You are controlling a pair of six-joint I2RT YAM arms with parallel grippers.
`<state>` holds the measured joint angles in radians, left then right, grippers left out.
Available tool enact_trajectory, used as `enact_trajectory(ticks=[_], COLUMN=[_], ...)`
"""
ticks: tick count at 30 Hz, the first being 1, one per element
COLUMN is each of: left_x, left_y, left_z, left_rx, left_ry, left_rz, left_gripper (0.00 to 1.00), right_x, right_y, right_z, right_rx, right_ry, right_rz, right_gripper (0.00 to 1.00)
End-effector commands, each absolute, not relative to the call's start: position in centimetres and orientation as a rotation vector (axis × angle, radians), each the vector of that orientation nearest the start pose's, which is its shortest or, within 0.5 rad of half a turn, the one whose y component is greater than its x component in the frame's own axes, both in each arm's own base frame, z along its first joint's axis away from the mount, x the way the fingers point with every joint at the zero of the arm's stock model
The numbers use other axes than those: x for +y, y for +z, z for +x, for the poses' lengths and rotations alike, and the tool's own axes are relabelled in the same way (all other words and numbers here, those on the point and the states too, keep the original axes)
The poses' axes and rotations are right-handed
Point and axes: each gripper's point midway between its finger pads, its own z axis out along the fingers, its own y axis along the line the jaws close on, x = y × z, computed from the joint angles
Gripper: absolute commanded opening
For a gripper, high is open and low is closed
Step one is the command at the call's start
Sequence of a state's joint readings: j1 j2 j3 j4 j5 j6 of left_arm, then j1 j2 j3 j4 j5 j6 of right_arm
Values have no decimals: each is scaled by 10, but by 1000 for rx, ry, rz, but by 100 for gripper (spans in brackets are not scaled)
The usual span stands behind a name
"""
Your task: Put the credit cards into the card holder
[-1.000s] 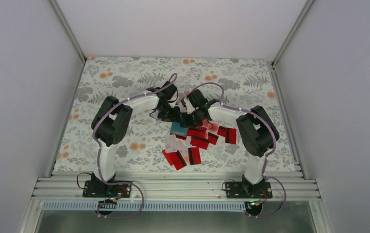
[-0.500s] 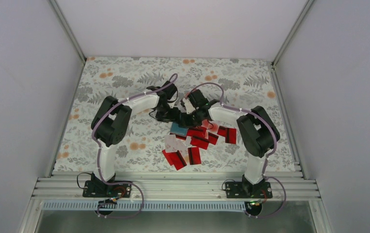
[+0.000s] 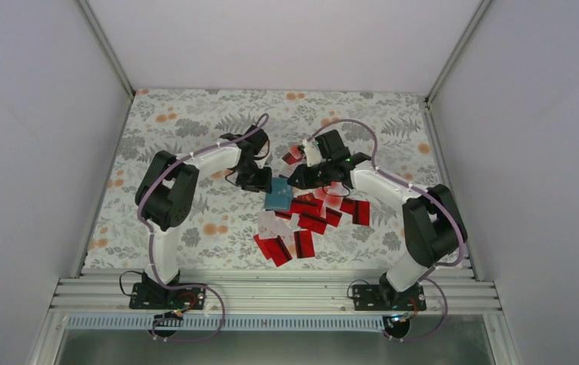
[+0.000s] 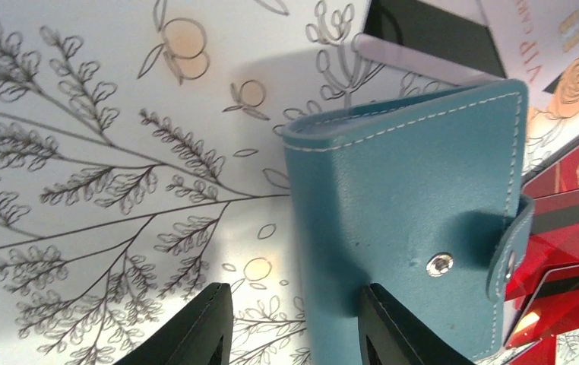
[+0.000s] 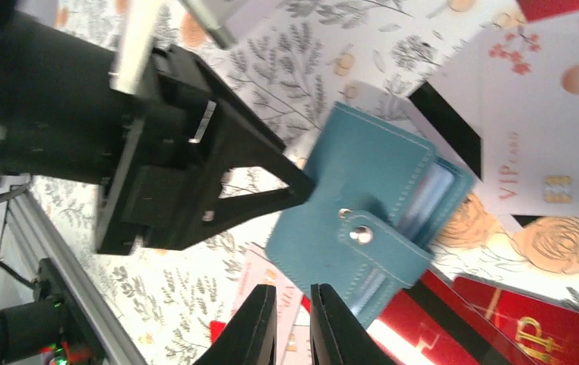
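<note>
The teal card holder [image 3: 277,196] lies flat on the table between both grippers, also in the left wrist view [image 4: 408,220] and the right wrist view [image 5: 347,213]. Its snap tab [image 5: 381,247] lies over the front. My left gripper [image 3: 262,182] [image 4: 294,327] is open, one finger over the holder's left part, the other over bare table. My right gripper [image 3: 300,178] [image 5: 292,327] is slightly open and empty, just above the holder's near edge. Red credit cards [image 3: 313,219] [image 4: 567,251] [image 5: 529,323] and pale ones [image 5: 529,152] lie around and under the holder.
More red cards lie nearer the arm bases [image 3: 279,249] and to the right [image 3: 360,211]; one lies behind the right gripper [image 3: 294,157]. The table has a flowered cloth [image 3: 188,129]. White walls close in on the left, right and back.
The right arm has risen, its wrist farther from the holder. The left gripper has drawn back slightly to the left. The holder shows more fully.
</note>
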<state>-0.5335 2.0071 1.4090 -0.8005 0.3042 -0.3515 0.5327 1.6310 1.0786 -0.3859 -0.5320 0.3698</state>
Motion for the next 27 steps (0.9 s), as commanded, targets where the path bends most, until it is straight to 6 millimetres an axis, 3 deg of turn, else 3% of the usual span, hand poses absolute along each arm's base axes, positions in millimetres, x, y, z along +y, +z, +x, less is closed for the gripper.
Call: enact_trajectory(ticks=[1, 12, 27], left_x=[-264, -277, -275], left_y=[37, 27, 7], left_z=[333, 328, 319], left_rx=[3004, 3007, 3057], left_ry=[-644, -767, -745], left_rz=[336, 351, 345], left_gripper=[42, 34, 27], right_x=[265, 276, 286], right_y=[90, 51, 38], right_z=[307, 312, 315], right_rx=[2700, 2781, 2792], right_ry=[935, 972, 1034], right_rz=[-351, -342, -346], right_gripper=[13, 12, 12])
